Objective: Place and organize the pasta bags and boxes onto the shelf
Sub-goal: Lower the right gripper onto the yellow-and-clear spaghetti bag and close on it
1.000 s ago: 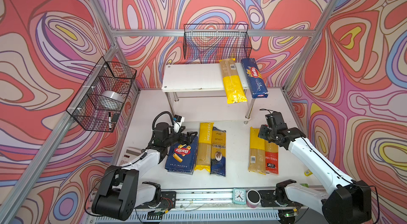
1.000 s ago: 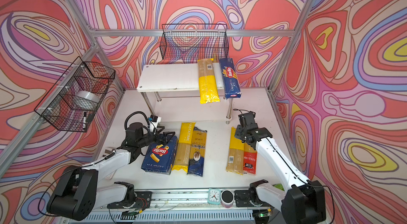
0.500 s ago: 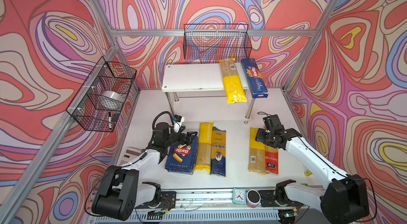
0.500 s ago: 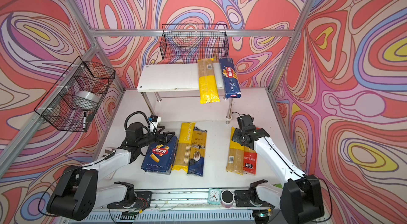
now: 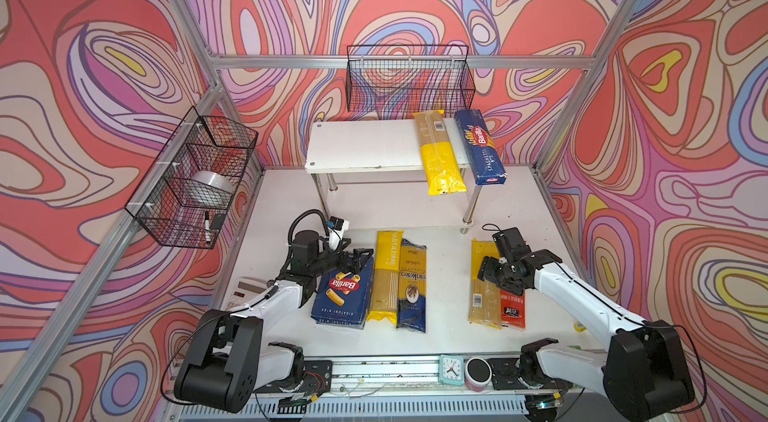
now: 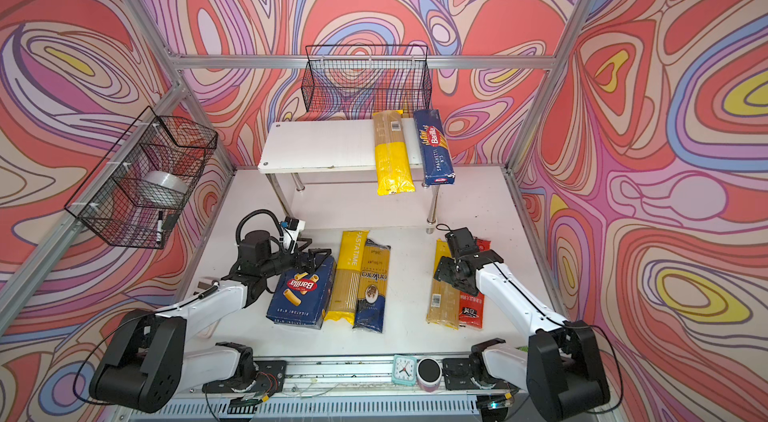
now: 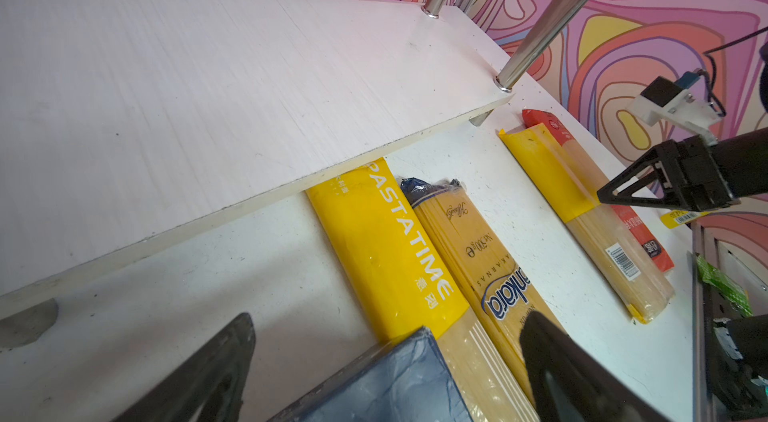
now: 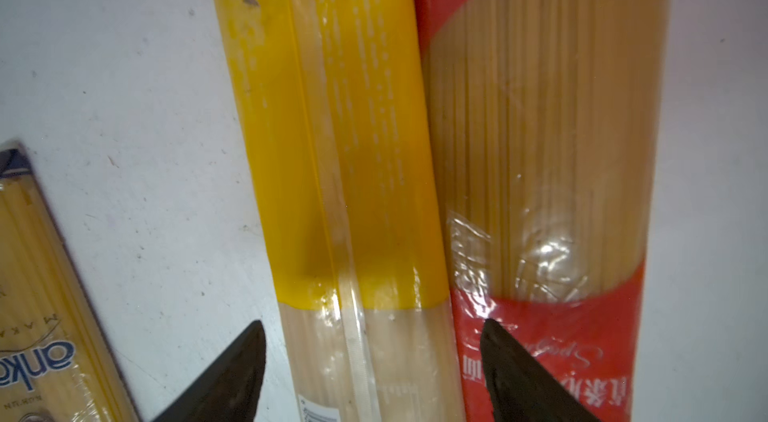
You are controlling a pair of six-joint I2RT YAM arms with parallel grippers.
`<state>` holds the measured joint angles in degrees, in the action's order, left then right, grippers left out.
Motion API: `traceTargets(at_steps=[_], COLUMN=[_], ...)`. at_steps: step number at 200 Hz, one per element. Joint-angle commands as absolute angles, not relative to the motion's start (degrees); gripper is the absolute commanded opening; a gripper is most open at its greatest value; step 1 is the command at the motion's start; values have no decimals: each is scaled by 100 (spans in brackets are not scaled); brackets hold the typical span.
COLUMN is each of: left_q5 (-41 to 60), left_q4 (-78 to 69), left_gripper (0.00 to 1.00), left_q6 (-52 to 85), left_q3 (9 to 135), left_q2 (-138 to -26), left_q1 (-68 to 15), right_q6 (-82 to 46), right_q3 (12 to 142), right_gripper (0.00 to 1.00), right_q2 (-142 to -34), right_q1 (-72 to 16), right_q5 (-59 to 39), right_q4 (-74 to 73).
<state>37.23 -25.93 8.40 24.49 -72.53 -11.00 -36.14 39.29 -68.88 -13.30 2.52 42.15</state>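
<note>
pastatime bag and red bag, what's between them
The dark blue bag beside the PASTATIME bag, then bare table, then a yellow bag against the red bag; in both top views.

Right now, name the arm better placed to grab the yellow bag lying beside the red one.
Right. The right gripper, open, hovers over that yellow bag; the left gripper sits at the rigatoni box.

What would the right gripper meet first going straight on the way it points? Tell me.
Likely the yellow bag: the open right gripper points down at it, jaws either side. One finger looks set over the red bag; height unclear.
</note>
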Motion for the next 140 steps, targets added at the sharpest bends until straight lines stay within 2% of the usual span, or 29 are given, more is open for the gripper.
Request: traceTargets(at_steps=[1, 30, 45, 84, 140], left_q5=[3823, 3839, 3841, 3817, 3815], left_q4=[-2603, -2608, -2606, -2626, -2598], left_gripper=[100, 100, 100, 100, 100], left_q6=[835, 844, 835, 860, 844], left_q3=[2610, 2610, 2608, 2609, 2628], left_q2=[-7304, -7312, -7313, -7324, -7341], left_q1=[-1132, -1134, -1133, -1131, -1134], right_q6=[-3733, -3730, -3776, -3711, -3902], right_q3=[3811, 3670, 3584, 3602, 3672], right_gripper=[85, 85, 89, 88, 88], right_q2=[-6915, -6839, -6836, -7160, -7698], right_q1=[-1308, -1312, -1310, -1431, -1788], right_q5=[204, 67, -49, -83, 427], right_q4=[4098, 3922, 3781, 3622, 3645])
